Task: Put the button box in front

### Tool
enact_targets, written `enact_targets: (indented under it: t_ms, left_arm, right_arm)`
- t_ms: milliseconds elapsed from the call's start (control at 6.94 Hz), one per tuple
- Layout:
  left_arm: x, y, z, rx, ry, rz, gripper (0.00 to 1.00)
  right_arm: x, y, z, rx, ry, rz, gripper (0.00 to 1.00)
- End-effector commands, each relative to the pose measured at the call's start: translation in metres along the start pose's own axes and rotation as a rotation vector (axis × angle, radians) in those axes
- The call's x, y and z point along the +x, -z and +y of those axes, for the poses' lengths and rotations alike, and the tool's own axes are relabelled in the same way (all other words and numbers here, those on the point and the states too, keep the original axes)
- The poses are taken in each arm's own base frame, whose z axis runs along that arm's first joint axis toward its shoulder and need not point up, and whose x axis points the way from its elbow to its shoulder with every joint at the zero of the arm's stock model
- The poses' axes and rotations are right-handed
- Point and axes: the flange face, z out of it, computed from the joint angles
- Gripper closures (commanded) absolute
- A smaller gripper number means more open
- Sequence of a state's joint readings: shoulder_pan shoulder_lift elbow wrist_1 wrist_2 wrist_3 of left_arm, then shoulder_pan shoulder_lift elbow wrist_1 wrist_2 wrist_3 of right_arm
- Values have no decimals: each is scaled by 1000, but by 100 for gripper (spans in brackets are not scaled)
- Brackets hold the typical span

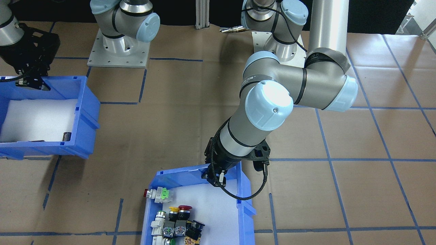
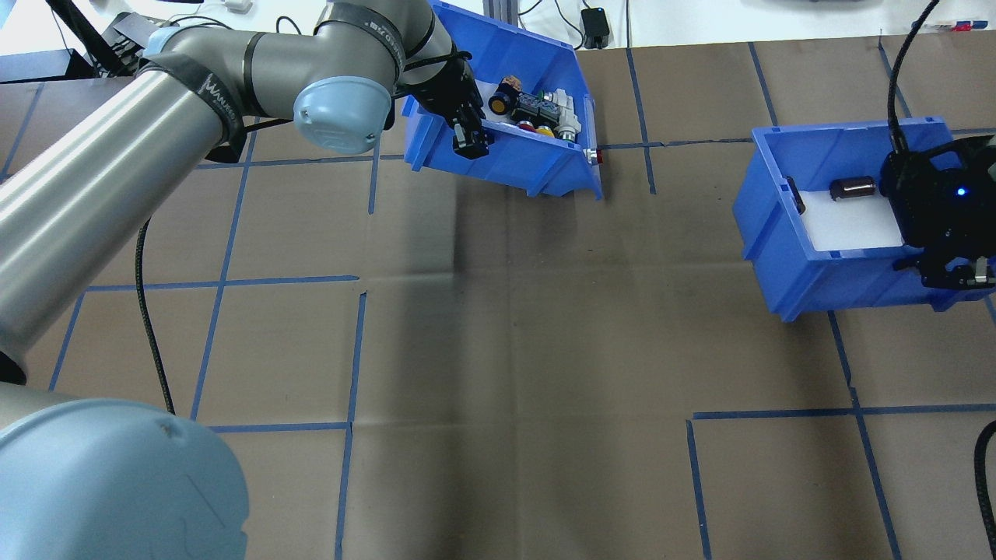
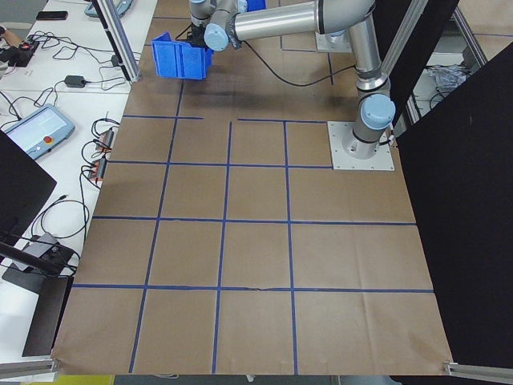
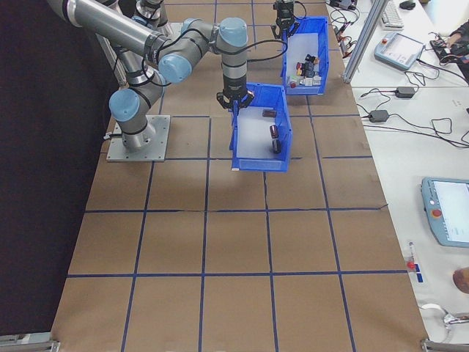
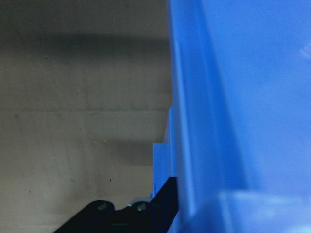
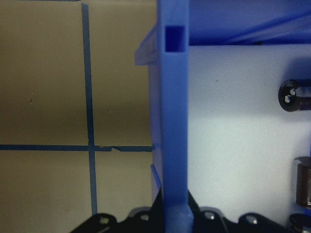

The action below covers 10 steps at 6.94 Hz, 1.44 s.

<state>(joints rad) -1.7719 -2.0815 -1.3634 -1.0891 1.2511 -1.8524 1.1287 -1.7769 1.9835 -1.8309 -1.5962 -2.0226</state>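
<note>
Blue button box sits at the table's far side, its near wall clamped by the left end effector.

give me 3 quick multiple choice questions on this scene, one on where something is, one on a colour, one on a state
1. Where is the left gripper?
A. over bare table
B. at the back wall of the button box
C. inside the capacitor bin

2. What colour is the floor liner in the capacitor bin?
A. white
B. black
C. yellow

3. How does the button box sit in the overhead view?
A. upside down
B. stacked on the other bin
C. tipped, one end raised off the table

Answers:
1. B, the overhead and front-facing views show the left gripper on the wall of the bin with the push-button switches.
2. A, the front-facing view shows a white liner under the dark capacitors.
3. C, the overhead view shows the box slanted, with its underside partly exposed.
</note>
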Motion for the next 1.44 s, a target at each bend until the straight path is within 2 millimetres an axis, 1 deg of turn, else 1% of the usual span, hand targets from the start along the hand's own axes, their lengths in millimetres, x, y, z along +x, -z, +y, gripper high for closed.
enact_targets:
  t_ms: [0, 144, 288, 432, 576, 720, 864, 1008, 1153, 1297]
  left_arm:
    - [-3, -14, 3, -16, -3, -21, 100]
    - [-3, -20, 1, -17, -7, -32, 94]
    - [0, -16, -1, -18, -44, -26, 78]
    - [-2, -13, -4, -4, -127, -25, 45]
    - [-4, -3, -14, 90, -188, -7, 12]
    - [-11, 3, -18, 129, -195, -2, 1]
    - [-16, 20, -22, 135, -273, -1, 0]
    - [-16, 53, -50, 192, -362, -40, 0]
    - [-25, 88, -69, 215, -481, -96, 0]
    - [-39, 119, -75, 213, -588, -135, 0]
  right_arm:
    - [-24, -5, -12, -3, -19, 5, 98]
    - [-36, -9, -18, -3, -27, 4, 98]
    - [-47, -14, -24, 1, -66, -1, 98]
    - [-57, -14, -31, 3, -98, 5, 98]
    - [-70, -19, -39, 5, -117, 1, 98]
    - [-83, -30, -51, 21, -112, -6, 98]
    - [-89, -34, -68, 23, -88, -3, 98]
    - [-90, -33, -88, 26, -105, -2, 98]
    - [-92, -32, -111, 29, -103, -2, 98]
    - [-93, -31, -128, 30, -120, 6, 98]
